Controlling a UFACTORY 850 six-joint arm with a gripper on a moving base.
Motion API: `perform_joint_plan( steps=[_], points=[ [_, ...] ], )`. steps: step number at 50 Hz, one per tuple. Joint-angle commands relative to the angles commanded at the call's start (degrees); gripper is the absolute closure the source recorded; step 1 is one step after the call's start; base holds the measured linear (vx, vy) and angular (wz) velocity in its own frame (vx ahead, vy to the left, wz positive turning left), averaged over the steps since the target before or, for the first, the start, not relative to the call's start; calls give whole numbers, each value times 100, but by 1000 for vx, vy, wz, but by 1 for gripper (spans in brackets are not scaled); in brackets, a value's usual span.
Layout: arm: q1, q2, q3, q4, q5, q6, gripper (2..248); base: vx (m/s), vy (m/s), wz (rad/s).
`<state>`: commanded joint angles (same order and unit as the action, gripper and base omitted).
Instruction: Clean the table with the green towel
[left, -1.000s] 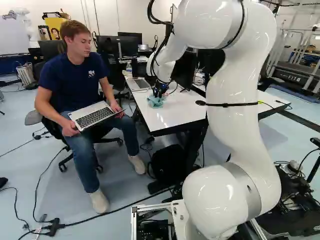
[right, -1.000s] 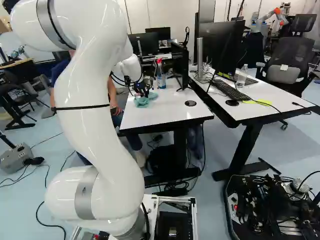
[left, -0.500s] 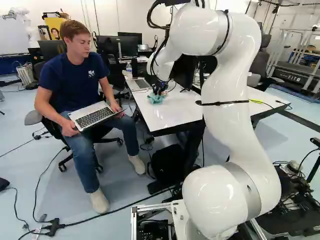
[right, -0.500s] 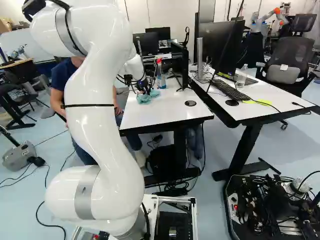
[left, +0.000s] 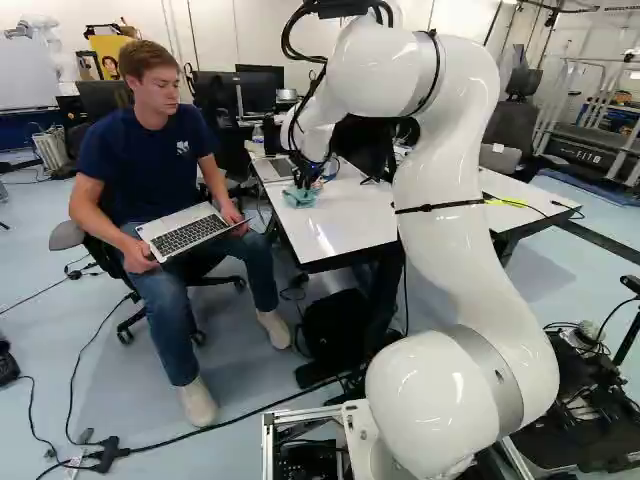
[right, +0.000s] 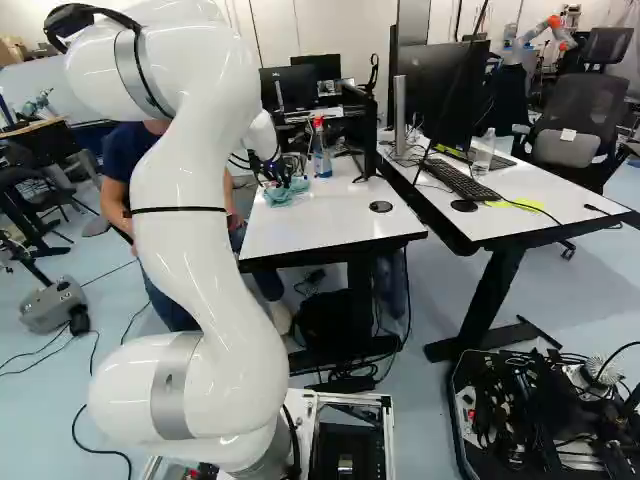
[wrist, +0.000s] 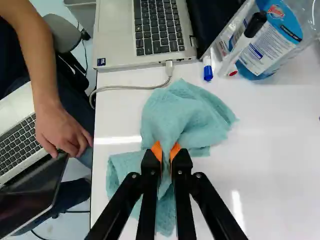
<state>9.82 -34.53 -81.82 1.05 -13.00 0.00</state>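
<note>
Pinching the towel (wrist: 187, 112), the hand (wrist: 166, 150) should press evenly, stopping short of the laptop (wrist: 117, 37) at twelve o'clock.

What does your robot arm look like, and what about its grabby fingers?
My arm is shiny white with smooth, rounded, curvy parts. It has silvery-grey rings at joints, a thin black strap around it and black cables looping near the top. My gripper is black, with two slim fingers and bright orange pads.
</note>
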Motion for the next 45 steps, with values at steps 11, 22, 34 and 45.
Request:
perform_joint_plan(
  steps=[11,22,34,45],
  points=[
    [159,147,203,0,0,0,211,0,0,0],
    [293,355,487,0,0,0,211,0,0,0],
    [374,621,845,0,0,0,211,0,0,0],
    [376,885,1195,0,0,0,211,0,0,0]
  ],
)
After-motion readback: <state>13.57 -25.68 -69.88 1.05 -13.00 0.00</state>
